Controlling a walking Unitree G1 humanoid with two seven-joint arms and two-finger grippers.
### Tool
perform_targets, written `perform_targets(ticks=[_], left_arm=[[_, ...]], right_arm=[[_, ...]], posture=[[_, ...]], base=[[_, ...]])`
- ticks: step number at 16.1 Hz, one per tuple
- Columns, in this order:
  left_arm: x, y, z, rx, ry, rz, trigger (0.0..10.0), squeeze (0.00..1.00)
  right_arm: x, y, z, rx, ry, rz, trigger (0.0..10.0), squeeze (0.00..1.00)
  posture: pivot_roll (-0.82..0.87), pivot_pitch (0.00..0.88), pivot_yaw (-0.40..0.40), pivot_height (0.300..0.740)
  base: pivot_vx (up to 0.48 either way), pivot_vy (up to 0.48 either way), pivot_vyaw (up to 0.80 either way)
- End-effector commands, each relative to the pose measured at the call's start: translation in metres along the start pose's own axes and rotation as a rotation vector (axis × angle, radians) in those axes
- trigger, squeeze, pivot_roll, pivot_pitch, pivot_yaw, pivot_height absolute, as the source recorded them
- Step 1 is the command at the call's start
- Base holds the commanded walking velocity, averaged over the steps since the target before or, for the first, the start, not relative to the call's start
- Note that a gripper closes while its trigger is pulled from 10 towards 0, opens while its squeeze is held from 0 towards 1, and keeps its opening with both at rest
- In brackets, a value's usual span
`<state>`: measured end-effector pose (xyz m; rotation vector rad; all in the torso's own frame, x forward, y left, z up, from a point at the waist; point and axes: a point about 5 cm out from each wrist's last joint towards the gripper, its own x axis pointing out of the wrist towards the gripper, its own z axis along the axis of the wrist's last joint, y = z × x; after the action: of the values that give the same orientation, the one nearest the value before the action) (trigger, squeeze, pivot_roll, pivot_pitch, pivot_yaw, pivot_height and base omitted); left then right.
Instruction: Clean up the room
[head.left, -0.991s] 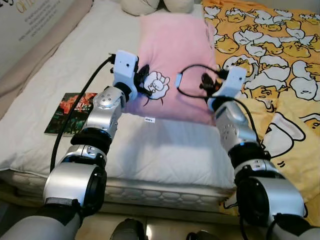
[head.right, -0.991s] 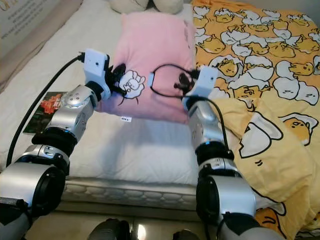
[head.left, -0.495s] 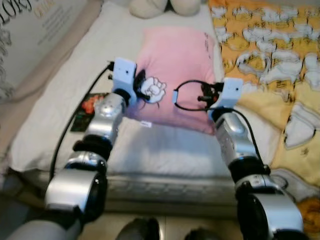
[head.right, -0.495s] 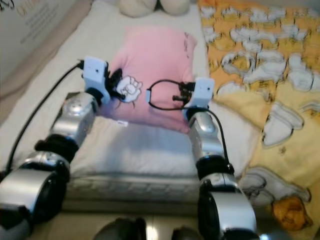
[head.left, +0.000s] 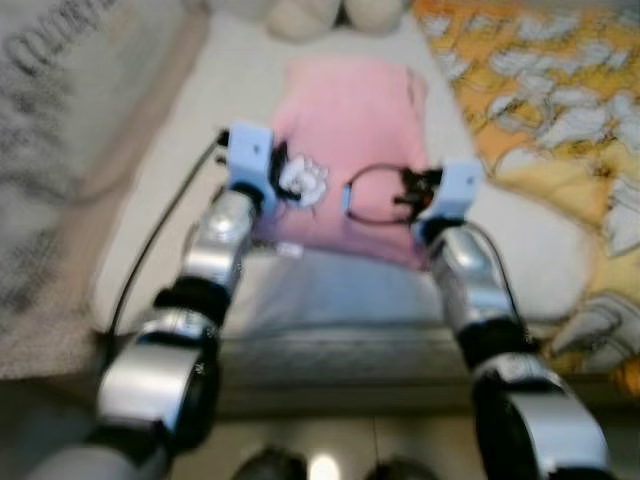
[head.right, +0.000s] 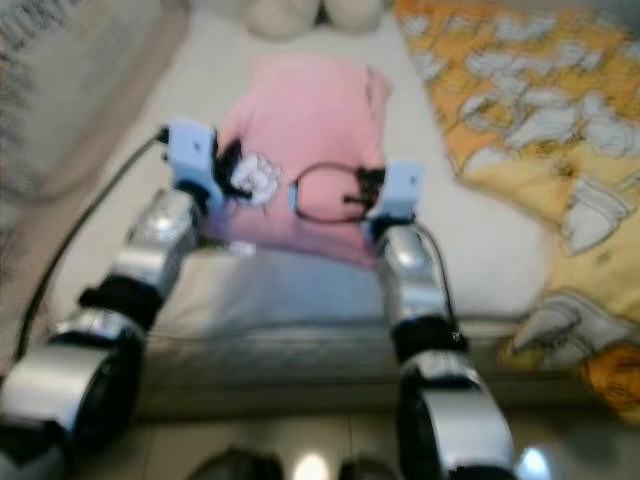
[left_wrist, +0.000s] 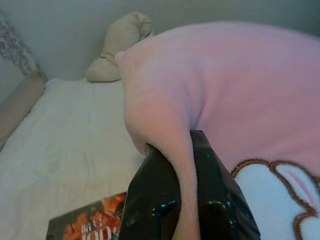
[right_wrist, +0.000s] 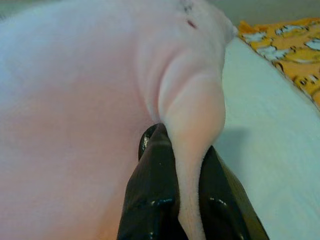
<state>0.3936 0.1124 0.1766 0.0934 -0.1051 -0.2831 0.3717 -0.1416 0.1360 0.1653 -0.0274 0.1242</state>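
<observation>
A bed with a white sheet (head.left: 330, 290) lies beneath a pink pillow (head.left: 350, 140), whose near corners sit pinched between the jaws of the left gripper (left_wrist: 186, 200) and the right gripper (right_wrist: 186, 195). Beyond the jaws, at the head of the bed, lie cream cushions (left_wrist: 122, 45). An orange-yellow cartoon blanket (head.left: 560, 110) spreads outward of the right jaws, and a book (left_wrist: 87, 225) lies flat on the sheet just beside the left jaws.

Both silver arms stretched forward, left pincer (left_wrist: 186, 200) and right pincer (right_wrist: 186, 200) each clamped tight on fabric
</observation>
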Motion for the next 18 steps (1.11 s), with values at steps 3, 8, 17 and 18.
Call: perform_targets(ticks=[3,8,17,18], left_arm=[[-0.001,0.015,0.009,0.010,-0.038,0.070,10.0,0.00],[-0.005,0.006,-0.002,0.091,-0.006,0.060,10.0,0.00],[-0.004,0.006,0.001,0.100,-0.011,0.059,10.0,0.00],[-0.004,0.005,0.000,0.102,-0.007,0.056,10.0,0.00]], right_arm=[[0.001,-0.005,0.010,-0.002,-0.042,-0.020,10.0,0.00],[-0.001,-0.004,0.006,-0.011,-0.036,-0.014,10.0,0.00],[-0.004,-0.006,0.001,-0.031,-0.017,-0.011,10.0,0.00],[-0.004,-0.007,0.001,-0.031,-0.016,-0.012,10.0,0.00]], posture=[[-0.02,0.000,0.030,0.740],[-0.02,0.000,0.024,0.740],[-0.02,0.000,0.029,0.740],[-0.02,0.000,0.025,0.740]], base=[[0.000,0.480,0.00],[0.000,0.192,0.31],[0.373,0.000,0.00],[0.480,0.000,0.00]])
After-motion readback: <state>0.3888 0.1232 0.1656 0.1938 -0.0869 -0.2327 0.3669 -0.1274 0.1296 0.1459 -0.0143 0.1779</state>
